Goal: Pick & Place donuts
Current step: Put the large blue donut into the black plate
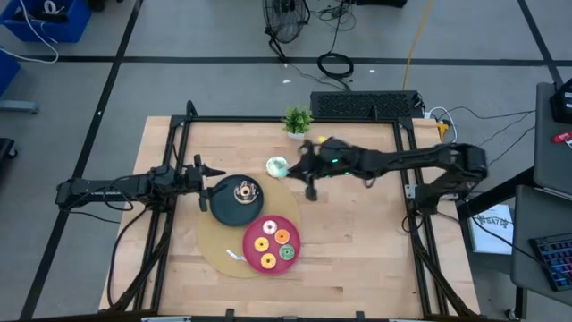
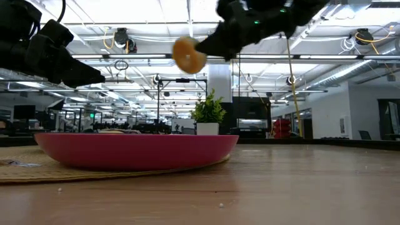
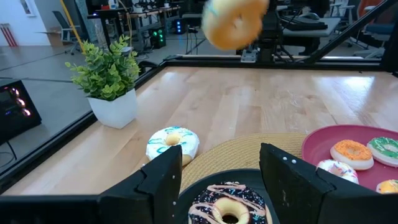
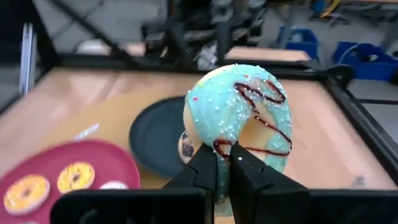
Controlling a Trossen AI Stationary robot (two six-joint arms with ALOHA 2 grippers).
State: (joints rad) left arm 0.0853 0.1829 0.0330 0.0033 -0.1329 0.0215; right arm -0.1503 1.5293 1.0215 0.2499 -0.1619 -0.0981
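My right gripper [image 4: 224,163] is shut on a mint-iced donut [image 4: 239,115] with brown drizzle, high above the table between the plant and the dark plate; the low view shows the donut's tan underside [image 2: 189,55]. A white donut [image 3: 173,144] lies flat on the table. A chocolate donut [image 3: 229,208] lies on the dark plate [image 1: 223,207]. Several donuts, one orange [image 3: 351,151], lie on the pink plate [image 1: 255,255]. My left gripper [image 3: 221,180] waits open at the dark plate's left rim, holding nothing. My right gripper pinches the mint donut's ring [image 4: 225,144] between its two fingers, on the side nearest the wrist. The fingers [image 4: 205,163] stand nearly together and come at it almost level from the table's right. The donut stands on edge beyond the fingertips, iced face toward the wrist, lifted clear.
A small potted plant [image 1: 298,119] stands at the table's far edge. The two plates rest on a round woven mat [image 1: 214,246]. A dark frame rail [image 1: 295,119] runs around the table. Bare wood lies to the right of the plates [image 1: 357,233].
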